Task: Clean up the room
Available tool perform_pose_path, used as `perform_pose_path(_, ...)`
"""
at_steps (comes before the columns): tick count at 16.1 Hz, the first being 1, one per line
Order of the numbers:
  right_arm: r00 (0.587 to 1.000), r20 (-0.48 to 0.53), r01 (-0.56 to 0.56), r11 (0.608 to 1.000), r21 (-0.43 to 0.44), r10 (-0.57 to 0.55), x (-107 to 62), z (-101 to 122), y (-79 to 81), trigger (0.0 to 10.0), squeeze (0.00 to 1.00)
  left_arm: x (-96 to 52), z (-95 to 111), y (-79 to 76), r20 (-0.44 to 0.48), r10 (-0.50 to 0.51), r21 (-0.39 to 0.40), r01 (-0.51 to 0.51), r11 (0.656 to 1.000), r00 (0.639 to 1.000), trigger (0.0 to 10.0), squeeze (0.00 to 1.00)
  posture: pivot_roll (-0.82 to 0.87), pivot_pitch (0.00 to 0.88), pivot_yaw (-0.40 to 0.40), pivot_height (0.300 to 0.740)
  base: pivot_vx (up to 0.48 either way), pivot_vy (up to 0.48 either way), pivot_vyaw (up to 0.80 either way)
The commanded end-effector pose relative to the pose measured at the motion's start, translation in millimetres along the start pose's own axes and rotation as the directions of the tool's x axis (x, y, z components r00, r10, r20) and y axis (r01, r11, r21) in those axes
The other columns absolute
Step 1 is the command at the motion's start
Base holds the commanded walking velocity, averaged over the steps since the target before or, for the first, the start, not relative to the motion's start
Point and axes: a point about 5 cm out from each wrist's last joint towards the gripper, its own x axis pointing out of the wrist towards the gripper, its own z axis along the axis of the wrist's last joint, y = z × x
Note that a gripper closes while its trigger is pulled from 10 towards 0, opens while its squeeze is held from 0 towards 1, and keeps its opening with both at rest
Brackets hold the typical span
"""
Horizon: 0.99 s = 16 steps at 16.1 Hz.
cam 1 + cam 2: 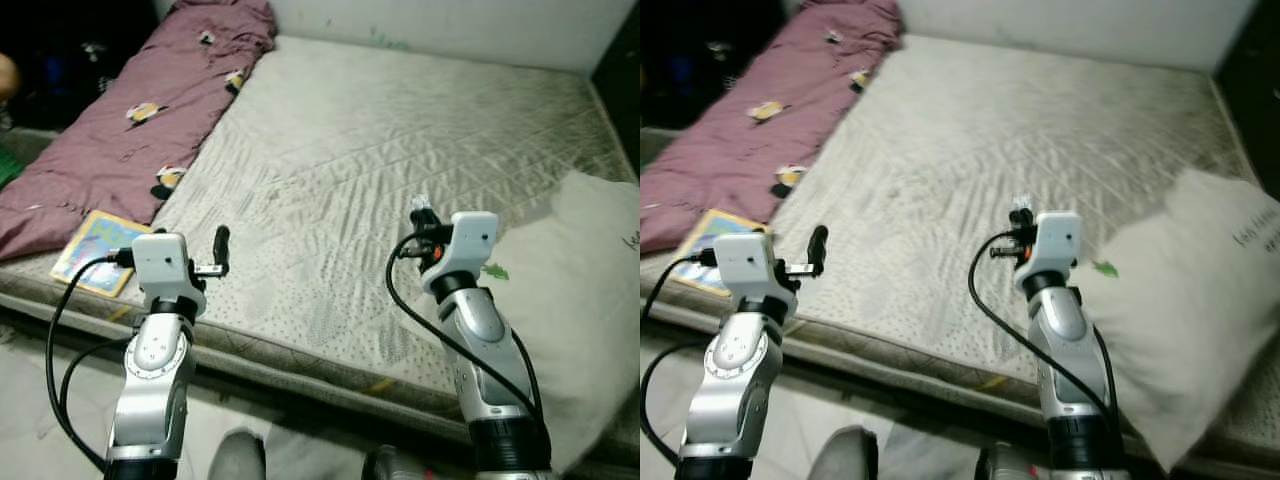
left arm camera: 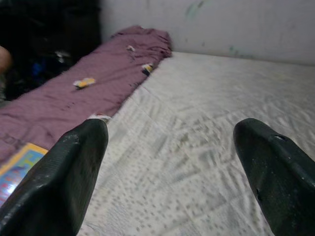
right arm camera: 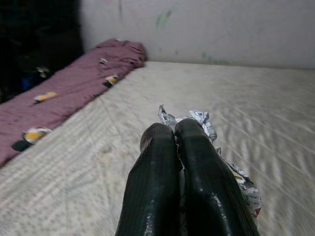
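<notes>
**Bedroom tidy-up: bed, bedding and two end effectors**

Head views. Bed (image 1: pixel 400 160) with bare quilted grey mattress, running from near edge to far wall. Purple blanket (image 1: pixel 150 110) with small printed figures, lying along the left side from far corner to near edge. Picture book (image 1: pixel 95 250), colourful cover, flat at the near left edge, touching the blanket's near end. White pillow (image 1: pixel 580 300) at the near right corner, a small green mark on it. Left end effector (image 1: pixel 220 250) raised over the near edge, just right of the book. Right end effector (image 1: pixel 425 215) raised over the mattress, just left of the pillow, a scrap of crumpled wrapper at its tip.

Left wrist view. Fingers (image 2: pixel 64 182) spread wide apart, nothing between them; mattress and blanket beyond.

Right wrist view. Fingers (image 3: pixel 157 182) pressed together, pinching a crumpled printed wrapper (image 3: pixel 202 120) that sticks out beyond and beside them, above the mattress.
</notes>
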Motion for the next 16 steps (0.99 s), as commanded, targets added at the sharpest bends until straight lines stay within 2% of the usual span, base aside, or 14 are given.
perform_pose_path(1, 1.000, 0.000, 0.010, 1.000, 0.002, -0.010, -0.8, 2, -1.7, 10.0, 0.00, -0.2, 0, 0.5, -0.010, -0.003, 0.009, 0.003, 1.000, 1.000, 10.0, 0.00, 0.04, 0.000, 0.001, 0.740, 0.000, 0.000, 0.00)
perform_pose_path(4, 1.000, -0.012, 0.015, 1.000, 0.003, -0.015, -2.0, 0, -3.5, 10.0, 0.00, -5.4, -3, -10.9, -0.030, -0.028, -0.014, 0.028, 1.000, 0.999, 10.0, 0.00, 0.04, 0.000, -0.002, 0.740, 0.000, 0.000, 0.00)
perform_pose_path(7, 1.000, -0.010, 0.012, 1.000, 0.003, -0.012, 0.5, 1, -3.1, 10.0, 0.00, -4.9, -4, -11.5, -0.036, -0.030, -0.035, 0.029, 0.999, 0.999, 10.0, 0.00, 0.04, 0.000, -0.003, 0.740, 0.000, 0.000, 0.00)
perform_pose_path(11, 0.998, -0.045, 0.045, 0.999, 0.013, -0.044, 3.2, -3, -7.4, 10.0, 0.00, -1.7, -2, -8.0, -0.032, -0.025, -0.040, 0.024, 0.999, 0.999, 10.0, 0.00, 0.04, 0.000, -0.009, 0.740, 0.000, 0.000, -0.56)
perform_pose_path(16, 0.999, -0.031, 0.038, 0.999, 0.003, -0.038, 6.1, 0, -7.6, 10.0, 0.00, -0.8, -2, -10.3, -0.027, -0.031, -0.043, 0.030, 0.999, 0.999, 10.0, 0.00, 0.04, 0.000, -0.010, 0.740, 0.000, 0.248, -0.74)
